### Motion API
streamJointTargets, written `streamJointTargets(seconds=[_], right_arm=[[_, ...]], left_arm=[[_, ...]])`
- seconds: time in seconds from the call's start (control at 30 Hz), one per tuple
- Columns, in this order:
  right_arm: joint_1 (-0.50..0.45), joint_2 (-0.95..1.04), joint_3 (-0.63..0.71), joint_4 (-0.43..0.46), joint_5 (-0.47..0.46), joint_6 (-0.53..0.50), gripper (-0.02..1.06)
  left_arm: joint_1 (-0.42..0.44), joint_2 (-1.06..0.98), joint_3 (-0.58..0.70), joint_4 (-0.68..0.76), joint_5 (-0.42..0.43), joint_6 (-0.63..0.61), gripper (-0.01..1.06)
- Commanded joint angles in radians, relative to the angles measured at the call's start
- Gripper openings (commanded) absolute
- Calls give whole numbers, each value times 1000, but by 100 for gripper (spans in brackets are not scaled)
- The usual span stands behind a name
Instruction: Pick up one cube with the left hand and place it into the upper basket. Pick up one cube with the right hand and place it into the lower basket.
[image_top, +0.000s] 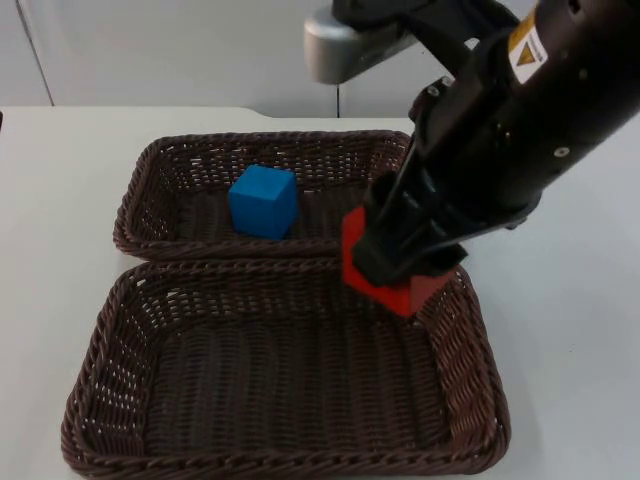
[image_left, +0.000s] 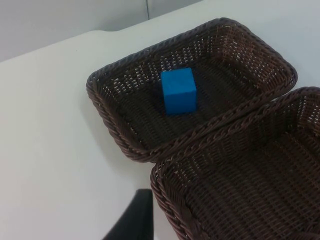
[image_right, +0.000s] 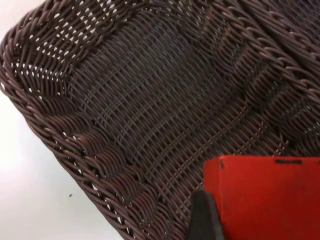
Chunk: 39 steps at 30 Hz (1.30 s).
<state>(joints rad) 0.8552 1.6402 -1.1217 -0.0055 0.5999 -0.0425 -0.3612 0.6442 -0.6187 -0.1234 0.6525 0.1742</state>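
The right gripper (image_top: 385, 268) is above the far right corner of the lower basket (image_top: 100, 340), and its fingers are pinching a red cube (image_top: 352, 240). The cube is in the air, over the place where the rims of the two baskets meet, slightly more on the side of the lower basket. In the right wrist view the red cube (image_right: 265, 197) is seen beside a black fingertip (image_right: 204, 220), with the woven bottom of the lower basket (image_right: 150, 100) under it.

The blue cube (image_top: 263, 201) is lying inside the upper basket (image_top: 150, 180), near its middle. The two baskets stand on the white table (image_top: 60, 170) and their long sides are touching. In the left wrist view the blue cube (image_left: 179, 90) is again inside the upper basket (image_left: 115, 120), and the lower basket (image_left: 240, 180) is next to it.

The left gripper (image_left: 135, 220) waits above the table, just beside the rim of the lower basket. One finger is visible, so I cannot tell if it is spread or pressed together.
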Motion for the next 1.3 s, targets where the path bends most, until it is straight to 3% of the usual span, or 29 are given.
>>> streamJointTargets(seconds=[0.0, 0.9, 1.03, 1.27], right_arm=[[6, -4, 3, 13, -25, -4, 0], [12, 69, 1, 51, -146, -41, 0], [29, 144, 1, 69, -207, -105, 0], [37, 263, 1, 69, -322, -108, 0]], left_arm=[[3, -6, 6, 0, -3, -4, 105], [3, -6, 6, -10, -7, -4, 105], [3, -6, 6, -7, -7, -4, 105], [3, -6, 6, -2, -7, -4, 105]])
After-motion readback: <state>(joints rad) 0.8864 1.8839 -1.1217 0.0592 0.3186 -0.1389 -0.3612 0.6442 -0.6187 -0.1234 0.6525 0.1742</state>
